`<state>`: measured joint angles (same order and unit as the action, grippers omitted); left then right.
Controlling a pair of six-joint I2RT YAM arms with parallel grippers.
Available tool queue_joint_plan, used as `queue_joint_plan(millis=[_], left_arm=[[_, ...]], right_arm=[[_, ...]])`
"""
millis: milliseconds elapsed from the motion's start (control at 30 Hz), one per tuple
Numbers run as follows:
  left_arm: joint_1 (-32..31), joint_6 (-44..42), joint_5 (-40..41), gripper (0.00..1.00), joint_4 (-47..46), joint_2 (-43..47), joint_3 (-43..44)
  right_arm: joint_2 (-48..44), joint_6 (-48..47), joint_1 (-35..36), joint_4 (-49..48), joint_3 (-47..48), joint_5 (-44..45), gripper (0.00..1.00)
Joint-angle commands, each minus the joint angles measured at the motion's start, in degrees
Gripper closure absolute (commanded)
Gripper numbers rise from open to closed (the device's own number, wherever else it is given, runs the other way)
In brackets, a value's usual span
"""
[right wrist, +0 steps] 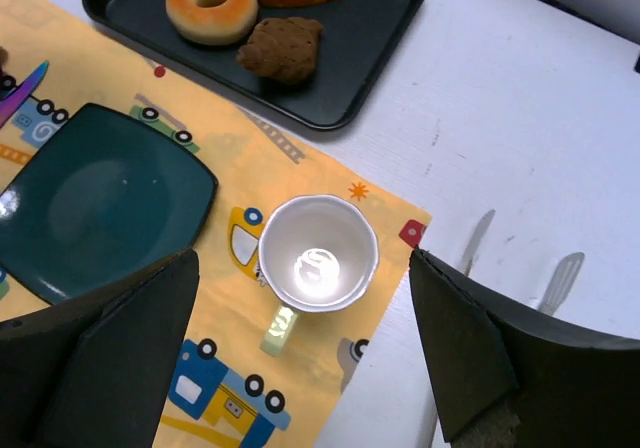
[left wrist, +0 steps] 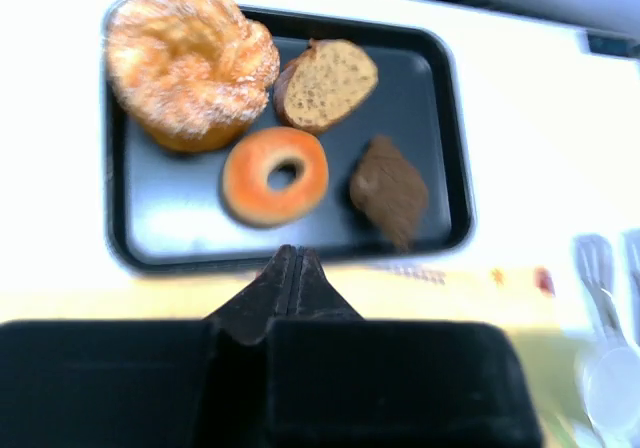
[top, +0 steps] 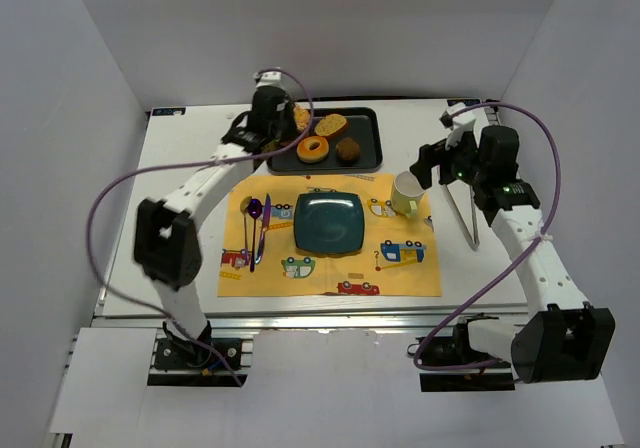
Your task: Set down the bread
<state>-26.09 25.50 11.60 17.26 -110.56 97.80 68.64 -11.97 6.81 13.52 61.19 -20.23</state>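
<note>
Where it lies flat at the far middle of the tray [left wrist: 180,218], the bread [left wrist: 325,85] is seen as an oval slice, its pale tan crumb speckled and rimmed by golden-brown crust. A sugared pastry [left wrist: 190,63] is set just left of it; a donut [left wrist: 275,176] and a muffin [left wrist: 388,188] are placed nearer. The left gripper [left wrist: 293,268] is held above the tray's left end, fingers pressed together, nothing between. The right gripper [right wrist: 303,260] is spread wide over a cup [right wrist: 320,238] on the mat [right wrist: 300,163].
</note>
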Motion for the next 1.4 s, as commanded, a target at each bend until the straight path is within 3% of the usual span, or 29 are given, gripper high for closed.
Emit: queue_joint_plan(millis=[0,67,100,133,167,200,233,300,367,400,433,633,767,900,1000,1067,1200,1267,1367], left_arm=[[-0.02,0.61,-1.83,1.00,-5.55,17.19,-12.42],[0.07,0.78,-1.23,1.00,-6.62,27.26,-19.63],[0.42,1.31,-0.44,0.93,-6.88,30.64,-26.28],[0.60,1.75,0.70,0.77,-6.71,33.89,-29.21],[0.60,2.97,2.10,0.41,-5.58,40.27,-31.94],[0.68,3.59,3.42,0.30,-5.04,43.47,-37.28],[0.69,4.03,5.44,0.23,-4.43,46.46,-39.68],[0.77,5.78,7.64,0.13,-2.16,54.96,-43.90],[0.77,6.93,10.11,0.10,1.00,59.74,-48.39],[0.86,7.81,11.33,0.08,2.07,63.42,-50.23],[0.86,8.16,12.30,0.07,4.34,65.98,-51.47],[0.86,7.82,12.31,0.05,8.58,68.12,-54.74],[0.86,6.58,11.87,0.05,8.23,66.36,-54.56],[0.86,8.34,12.13,0.05,8.14,67.93,-56.05],[0.86,8.52,12.83,0.05,9.54,68.55,-55.26],[0.86,8.52,13.01,0.05,9.90,68.81,-55.00],[0.86,8.96,13.10,0.05,10.34,69.25,-54.65],[0.86,9.13,12.84,0.05,10.08,68.99,-54.73],[0.86,9.40,12.40,0.05,9.38,68.21,-54.56]], right_arm=[[-4.38,-0.76,-3.63,-2.17,-3.34,-2.75,0.11],[-7.37,-8.21,-6.36,-3.06,-6.07,-9.62,0.11],[-7.73,-9.29,-9.41,-5.06,-8.69,-10.44,0.11],[-5.99,-9.39,-10.23,-3.17,-8.37,-10.71,0.12],[-4.50,-9.22,-12.67,-1.15,-7.32,-11.49,0.17],[-2.74,-8.26,-14.09,0.70,-5.05,-12.46,0.22],[0.32,-6.25,-15.32,1.76,-4.24,-12.38,0.35],[2.71,-6.66,-18.14,4.67,-3.45,-10.29,0.39],[5.18,-7.89,-19.11,4.85,-4.41,-6.16,0.32],[7.01,-9.81,-19.11,5.20,-5.37,-1.27,0.11],[9.38,-10.18,-19.11,5.29,-5.90,3.92,0.11],[19.23,-16.07,-19.02,3.01,-8.11,14.77,0.11],[28.90,-15.20,-18.94,3.11,-6.17,12.40,0.28],[32.51,-13.09,-18.32,-1.91,-6.61,12.59,0.36],[36.73,-13.17,-18.32,2.63,-2.49,9.69,0.89],[36.22,-13.61,-18.32,3.79,-1.43,8.90,1.00],[30.60,-16.94,-17.01,6.85,4.88,5.64,1.00],[29.01,-18.79,-14.29,10.11,13.02,2.76,1.00],[29.00,-23.53,-8.93,15.39,23.14,-0.60,0.83]])
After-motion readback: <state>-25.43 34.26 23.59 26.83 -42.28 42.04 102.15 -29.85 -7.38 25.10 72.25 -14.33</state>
